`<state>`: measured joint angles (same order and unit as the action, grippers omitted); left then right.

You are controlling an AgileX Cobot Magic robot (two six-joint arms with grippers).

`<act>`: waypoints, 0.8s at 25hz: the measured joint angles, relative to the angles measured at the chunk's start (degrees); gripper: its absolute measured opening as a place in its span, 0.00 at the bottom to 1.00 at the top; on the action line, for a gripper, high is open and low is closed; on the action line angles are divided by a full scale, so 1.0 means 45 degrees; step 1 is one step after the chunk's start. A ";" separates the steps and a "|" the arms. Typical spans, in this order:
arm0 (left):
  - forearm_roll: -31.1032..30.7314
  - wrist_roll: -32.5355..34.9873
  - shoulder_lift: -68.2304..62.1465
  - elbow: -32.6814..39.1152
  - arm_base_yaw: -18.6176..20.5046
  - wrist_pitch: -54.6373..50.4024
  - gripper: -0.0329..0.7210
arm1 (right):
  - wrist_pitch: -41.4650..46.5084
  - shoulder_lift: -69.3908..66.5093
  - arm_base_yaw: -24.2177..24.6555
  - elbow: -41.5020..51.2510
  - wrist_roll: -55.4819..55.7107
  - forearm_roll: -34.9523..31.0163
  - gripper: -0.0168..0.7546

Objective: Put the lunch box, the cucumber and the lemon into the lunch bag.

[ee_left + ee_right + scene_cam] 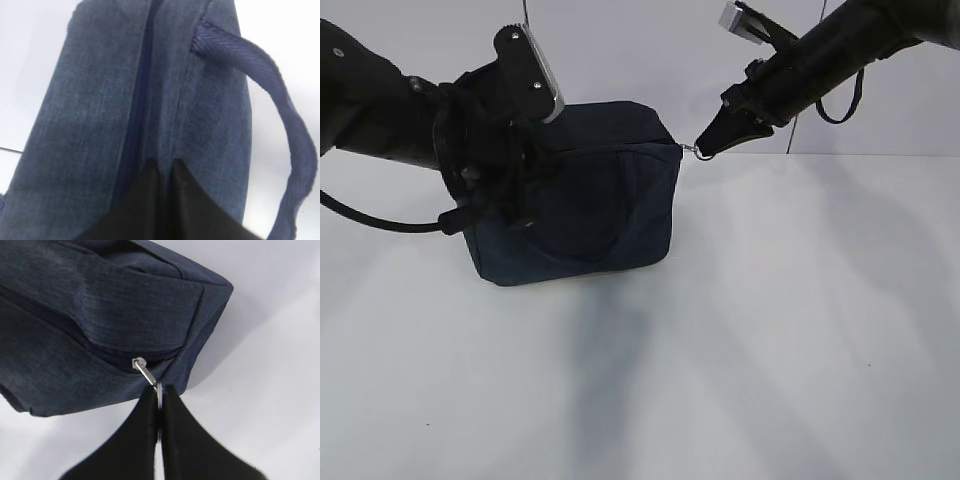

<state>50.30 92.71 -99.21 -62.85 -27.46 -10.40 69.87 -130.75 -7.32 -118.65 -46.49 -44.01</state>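
Both fingers closed on the dark navy boxy fabric lunch bag [590,200]

The right fingers [159,397] pinch its metal ring pull [148,374]; the left fingers [162,172] clamp the bag's fabric end on the white worktop [770,330].

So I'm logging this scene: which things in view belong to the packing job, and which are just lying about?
Belonging to the job:
- lunch bag, zipped shut
- its zipper pull, pinched by the right end effector
- left end effector, shut on the bag's end

Lying about:
- nothing visible on the table

I see a plain white table [740,330] (smooth, matte), and the only thing resting directly on it is the dark navy lunch bag [610,200], sitting far and left of centre.
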 joint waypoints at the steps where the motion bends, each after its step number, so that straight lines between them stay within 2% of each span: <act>1: 0.0126 0.0000 0.0010 0.0000 0.0000 0.0025 0.06 | 0.0000 0.0000 0.0000 0.0000 0.0000 0.0075 0.05; 11: 0.0908 0.0000 0.0010 0.0000 0.0000 0.0025 0.06 | 0.0048 -0.1111 -0.0024 -0.0055 -0.0071 0.0617 0.05; 17: 0.1346 0.0000 0.0010 0.0000 0.0089 -0.0025 0.06 | 0.0126 -0.1390 -0.0049 -0.0082 -0.0472 0.0407 0.05; 20: 0.1415 0.0000 0.0010 0.0000 0.0195 -0.0027 0.06 | 0.0126 -0.1423 -0.0049 -0.0136 -0.1108 -0.0237 0.05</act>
<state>56.67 92.71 -99.16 -62.85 -26.58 -10.52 70.44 -137.15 -7.54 -119.26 -51.48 -45.08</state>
